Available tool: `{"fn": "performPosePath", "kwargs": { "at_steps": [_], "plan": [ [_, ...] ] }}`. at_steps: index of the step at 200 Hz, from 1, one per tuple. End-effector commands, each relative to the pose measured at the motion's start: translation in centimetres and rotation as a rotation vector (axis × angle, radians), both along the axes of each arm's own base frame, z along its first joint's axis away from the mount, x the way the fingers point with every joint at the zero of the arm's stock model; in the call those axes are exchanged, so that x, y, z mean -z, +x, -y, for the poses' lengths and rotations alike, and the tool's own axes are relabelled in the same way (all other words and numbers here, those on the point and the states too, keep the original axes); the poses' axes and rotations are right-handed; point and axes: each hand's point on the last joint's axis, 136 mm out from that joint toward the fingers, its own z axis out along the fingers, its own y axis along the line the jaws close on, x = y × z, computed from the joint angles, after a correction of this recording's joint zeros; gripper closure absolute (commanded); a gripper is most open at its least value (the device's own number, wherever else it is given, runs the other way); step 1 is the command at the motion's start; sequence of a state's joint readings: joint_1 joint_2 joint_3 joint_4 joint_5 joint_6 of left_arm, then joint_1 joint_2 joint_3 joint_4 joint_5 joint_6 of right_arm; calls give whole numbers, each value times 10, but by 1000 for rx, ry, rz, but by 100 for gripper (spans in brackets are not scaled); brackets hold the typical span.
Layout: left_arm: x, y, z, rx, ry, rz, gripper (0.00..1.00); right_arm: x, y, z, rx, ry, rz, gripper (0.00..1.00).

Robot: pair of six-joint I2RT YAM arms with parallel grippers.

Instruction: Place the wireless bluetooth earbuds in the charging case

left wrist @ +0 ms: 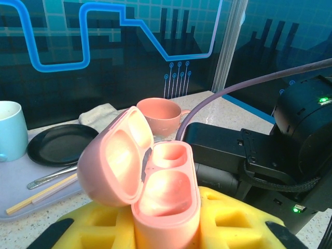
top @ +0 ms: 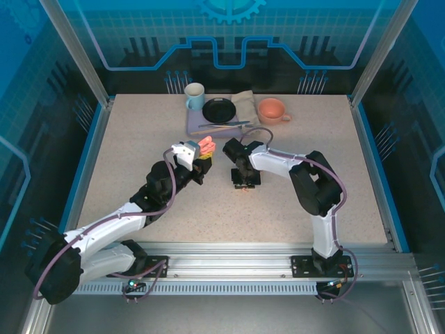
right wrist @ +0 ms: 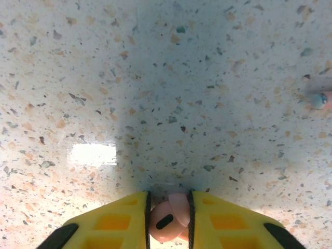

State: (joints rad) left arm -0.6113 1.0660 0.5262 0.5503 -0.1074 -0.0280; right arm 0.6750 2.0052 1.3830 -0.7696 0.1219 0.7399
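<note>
Charging case [left wrist: 165, 199], salmon-pink, sat betw. the yellow fingers [left wrist: 98, 228] of the left pincer [left wrist: 168, 231], which we found clenched on its lower body. The lid [left wrist: 111, 161] was swung open to the left, w/ the two inner wells facing the wrist cam. In the top view we saw the left pincer [top: 201, 161] over the middle of the tabletop [top: 125, 153], the case [top: 206, 146] at its tip. The right pincer [top: 244, 182] stood just to the right of it, apart from it and pointing down at the surface. From its own wrist cam we saw the right pincer [right wrist: 169, 205] closed on one salmon-pink earbud [right wrist: 162, 222], pinched betw. its two yellow fingers [right wrist: 111, 223], w/ a dark oval mark on the bud facing the cam. The speckled tabletop [right wrist: 155, 78] lay close beyond the tips. Whether the bud touched it, we couldn't tell. At the right edge of that view a small pinkish thing [right wrist: 319, 99] w/ a teal spot lay on the surface, too blurred for us to name. At the far edge we noted a lavender tray [top: 197, 128] carrying a pale-blue mug [top: 195, 96], a black plate [top: 219, 110], a spoon [left wrist: 52, 176] and chopsticks [left wrist: 36, 194]. A folded cloth [top: 246, 103] and a salmon cup [top: 272, 110] sat just right of these.
</note>
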Motion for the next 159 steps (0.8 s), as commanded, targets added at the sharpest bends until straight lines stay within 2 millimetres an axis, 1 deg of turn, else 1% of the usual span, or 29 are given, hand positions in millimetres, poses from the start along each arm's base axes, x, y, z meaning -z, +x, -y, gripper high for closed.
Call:
{"fn": "performPosePath", "kwargs": {
  "at_steps": [1, 22, 38, 59, 83, 109, 120, 132, 146, 159],
  "plan": [
    [-17, -1, 4, 26, -36, 30, 100, 9, 1, 20, 23, -38, 11, 79],
    [-13, -2, 5, 32, -33, 28, 100, -10, 3, 19, 28, 0, 57, 79],
    [-11, -4, 6, 45, -32, 27, 100, -28, 4, 18, 31, 30, 97, 79],
    [-6, -5, 7, 49, -25, 22, 100, -57, 8, 17, 37, 75, 159, 79],
    [-2, -6, 8, 56, -18, 16, 100, -96, 12, 17, 43, 133, 242, 79],
    [3, -4, 8, 53, -13, 3, 100, -124, 14, 19, 55, 178, 293, 79],
    [3, -4, 8, 52, -15, 3, 100, -128, 14, 20, 54, 183, 297, 79],
    [3, -3, 8, 50, -16, 2, 100, -127, 14, 21, 48, 172, 289, 79],
    [2, -2, 9, 53, -18, 2, 100, -115, 11, 23, 50, 148, 261, 79],
    [0, -2, 10, 54, -20, 4, 100, -97, 7, 27, 59, 117, 223, 79]
  ]
}}
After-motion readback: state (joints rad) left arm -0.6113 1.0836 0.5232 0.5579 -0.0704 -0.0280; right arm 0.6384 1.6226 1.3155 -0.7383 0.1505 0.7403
